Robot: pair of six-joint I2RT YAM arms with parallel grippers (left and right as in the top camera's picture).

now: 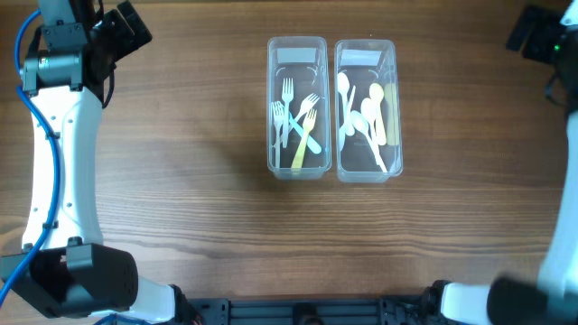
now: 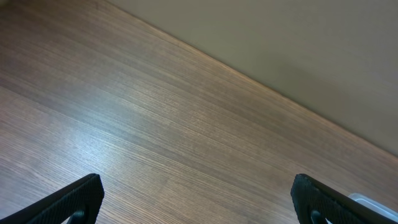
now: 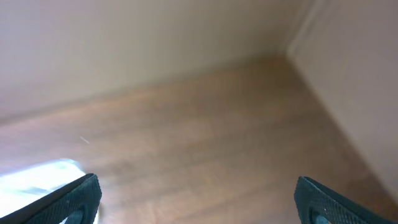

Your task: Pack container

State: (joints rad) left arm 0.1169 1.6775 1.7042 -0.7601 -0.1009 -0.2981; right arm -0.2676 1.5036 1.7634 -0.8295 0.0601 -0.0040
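Two clear plastic containers stand side by side in the middle of the wooden table. The left container [image 1: 297,54] holds several white and yellow forks [image 1: 298,122]. The right container [image 1: 366,52] holds several white and yellow spoons [image 1: 366,113]. My left gripper [image 1: 126,25] is at the far left corner, well away from both. It is open [image 2: 198,202] over bare wood, with a container corner [image 2: 373,204] at the lower right. My right gripper [image 1: 531,32] is at the far right corner, open [image 3: 198,199] with nothing between its fingers, and a blurred container [image 3: 37,177] shows at its left.
The left arm [image 1: 59,153] runs along the table's left side and the right arm [image 1: 564,181] along the right edge. A pale wall [image 3: 155,37] rises behind the table's far edge.
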